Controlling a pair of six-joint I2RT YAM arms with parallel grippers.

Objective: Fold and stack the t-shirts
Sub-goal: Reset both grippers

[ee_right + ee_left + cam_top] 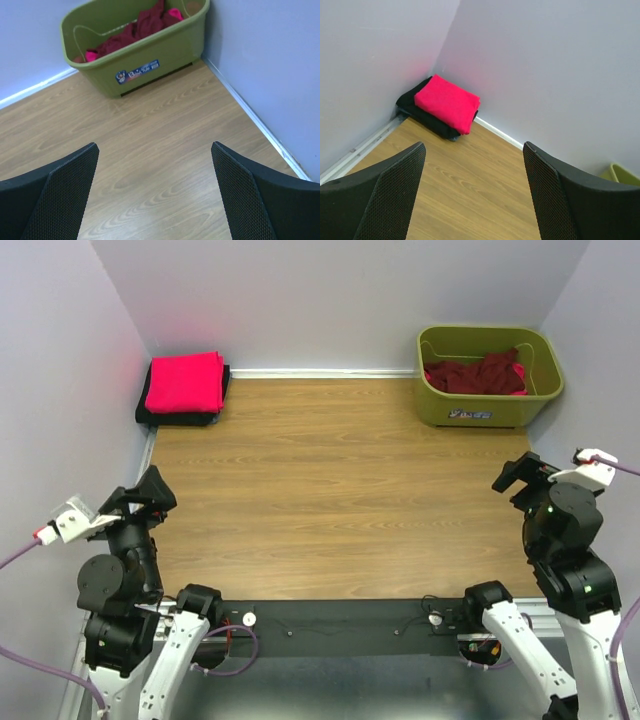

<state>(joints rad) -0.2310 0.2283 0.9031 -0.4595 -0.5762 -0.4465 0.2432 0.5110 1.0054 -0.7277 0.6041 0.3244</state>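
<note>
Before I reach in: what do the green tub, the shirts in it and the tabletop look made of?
The green tub looks like moulded plastic: smooth, slightly glossy walls with a rolled rim. The shirts in it look like soft matte cloth, crumpled into loose folds. The tabletop shows wood grain with a faint sheen, probably laminate, though real wood is possible.

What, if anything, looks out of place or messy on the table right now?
Nothing stands out. The pink-red t-shirt lies folded on the black t-shirt in the far-left corner, slightly offset; the other shirts sit crumpled inside the olive tub, none spilled.
</note>
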